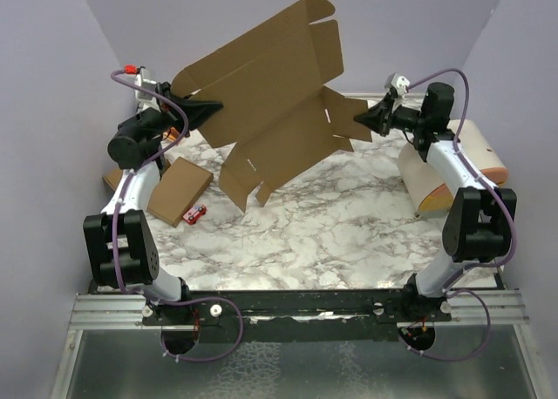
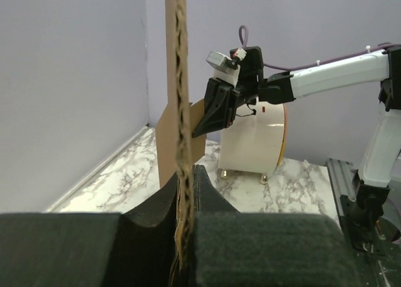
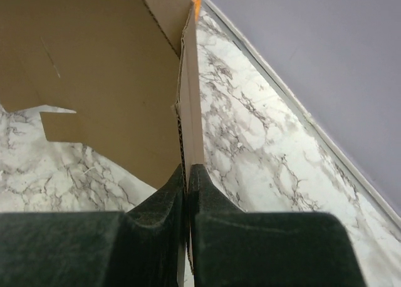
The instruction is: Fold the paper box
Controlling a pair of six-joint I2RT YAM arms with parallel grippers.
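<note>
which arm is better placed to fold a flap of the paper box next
Right, probably: the right tool is shut on a small side flap of the paper box, while the left tool pinches the opposite edge and can steady it.

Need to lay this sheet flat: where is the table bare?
Bare marble table spans the near middle, between the small red object and the cream rounded object. Crowded: the left, with the flat brown piece, and the right edge. The paper box hangs above the far middle.
</note>
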